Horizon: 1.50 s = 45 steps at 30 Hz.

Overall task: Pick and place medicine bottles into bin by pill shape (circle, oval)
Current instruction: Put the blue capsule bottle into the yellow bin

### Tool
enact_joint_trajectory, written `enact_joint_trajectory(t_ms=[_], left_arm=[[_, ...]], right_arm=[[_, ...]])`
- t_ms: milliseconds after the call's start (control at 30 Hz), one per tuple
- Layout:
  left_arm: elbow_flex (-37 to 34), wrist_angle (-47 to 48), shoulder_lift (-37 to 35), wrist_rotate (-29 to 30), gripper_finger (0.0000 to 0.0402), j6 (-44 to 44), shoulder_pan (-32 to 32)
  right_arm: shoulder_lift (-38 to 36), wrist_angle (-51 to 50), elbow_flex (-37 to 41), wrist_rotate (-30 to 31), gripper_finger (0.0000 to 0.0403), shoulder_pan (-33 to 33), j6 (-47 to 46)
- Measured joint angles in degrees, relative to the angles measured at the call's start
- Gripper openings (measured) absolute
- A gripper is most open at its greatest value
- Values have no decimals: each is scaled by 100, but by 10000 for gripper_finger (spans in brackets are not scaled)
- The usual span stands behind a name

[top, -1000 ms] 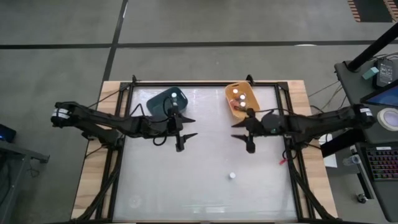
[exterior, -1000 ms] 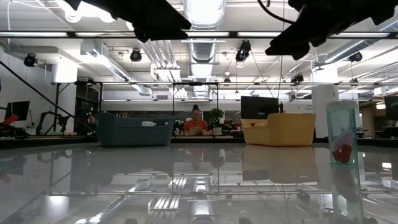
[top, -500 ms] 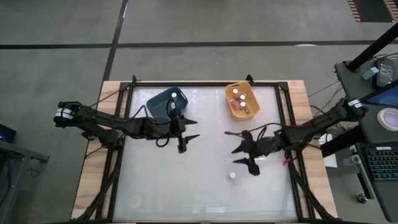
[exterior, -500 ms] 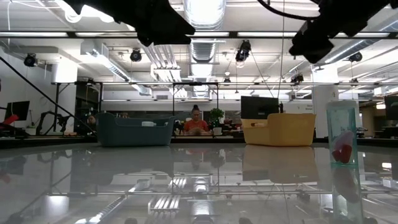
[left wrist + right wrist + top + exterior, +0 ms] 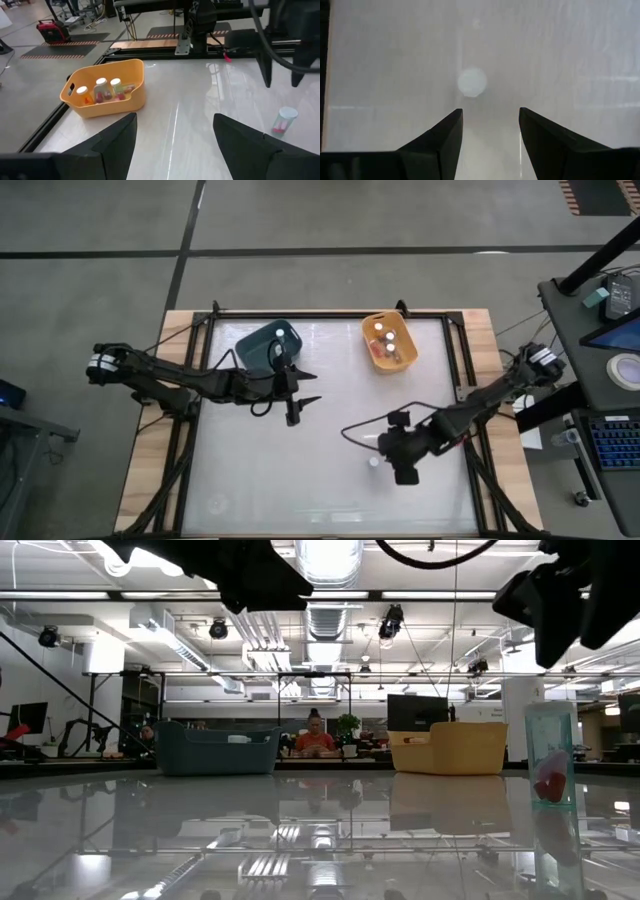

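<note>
Your right gripper (image 5: 392, 459) hangs over the near right part of the table (image 5: 300, 480), just beside the last loose bottle (image 5: 373, 463), which stands upright on the white surface. From the right wrist camera you look straight down on that bottle's white cap (image 5: 472, 82); it sits just beyond the tips of the 2 dark fingers (image 5: 445, 140), roughly in line with the gap between them. The fingers are spread apart and hold nothing, and they do not touch the bottle.

Your left gripper (image 5: 297, 386) waits over the middle of the table, just in front of the dark teal bin (image 5: 265, 345). Its fingers (image 5: 117, 140) are also parted and empty. From its wrist camera you can see the loose bottle (image 5: 283, 120) well off to one side, clear-walled with something pinkish inside and a white cap.

The yellow bin (image 5: 388, 342) sits at the far edge, right of centre, with 3 white-capped bottles (image 5: 384, 333) inside; the left wrist camera shows them standing together in it (image 5: 107, 89). The teal bin holds at least 1 white-capped bottle (image 5: 281, 334); how many more you cannot tell. In the level view both bins stand side by side at the far edge, teal (image 5: 216, 750) and yellow (image 5: 449, 749), and the loose bottle (image 5: 550, 768) shows close by on the right.

A small red scrap (image 5: 453, 440) lies at the table's right rail.
</note>
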<state>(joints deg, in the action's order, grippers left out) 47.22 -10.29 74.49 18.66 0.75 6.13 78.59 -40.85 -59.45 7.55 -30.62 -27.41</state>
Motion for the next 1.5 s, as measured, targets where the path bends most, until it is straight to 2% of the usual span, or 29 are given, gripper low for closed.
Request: enact_joint_trajectory(t_ms=[100, 200, 433, 600, 967, 1100, 1500], left_arm=[[0, 8, 6, 2, 246, 2, 0], [-2, 18, 16, 2, 246, 2, 0], [-87, 16, 17, 4, 246, -4, 0], [-93, 16, 17, 3, 246, -4, 0], [-120, -3, 17, 4, 246, -9, 0], [-120, -1, 17, 4, 246, -11, 0], [-133, 11, 17, 4, 246, -17, 0]], right_arm=[[346, -402, -375, -2, 190, -6, -394], [685, -724, -691, 22, 206, -36, -326], [1246, -617, -898, 15, 247, -47, 176], [1326, -80, -802, 0, 249, -45, 453], [1189, 878, -171, 0, 227, 42, 439], [1156, 942, -141, 0, 214, 55, 430], [1156, 921, -118, -155, 135, 55, 329]])
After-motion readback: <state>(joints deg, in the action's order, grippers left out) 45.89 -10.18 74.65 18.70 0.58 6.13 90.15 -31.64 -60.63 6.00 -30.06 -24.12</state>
